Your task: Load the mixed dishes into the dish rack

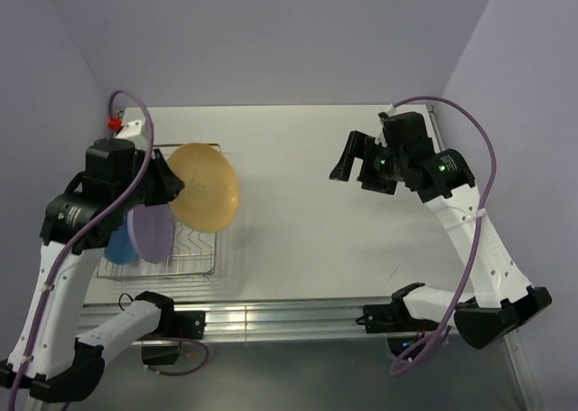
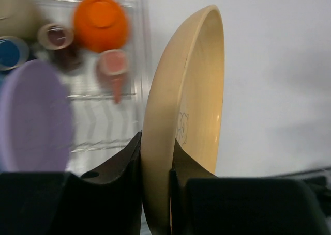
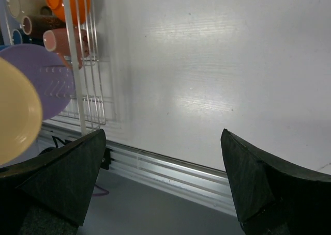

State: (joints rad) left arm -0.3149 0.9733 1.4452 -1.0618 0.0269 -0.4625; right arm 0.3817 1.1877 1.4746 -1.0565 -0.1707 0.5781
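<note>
Your left fingers (image 2: 124,165) were clamped on the tan plate (image 2: 189,90), held on edge above the rack (image 1: 172,274), at its right wall. Your right fingers (image 3: 67,175) gaped, holding nothing. The lilac plate (image 1: 151,232), blue plate (image 1: 117,247), orange bowl (image 2: 101,22) and mugs (image 2: 115,64) were racked (apparently only this plate left). The tabletop (image 1: 298,221) rightward was bare.

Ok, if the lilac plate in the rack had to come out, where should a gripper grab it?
Probably the upper rim of the lilac plate, coming down from above with one finger on each face. It stands on edge in the dish rack, so the top rim is the free part. The blue plate sits close on one side, crowding a sideways approach.
</note>
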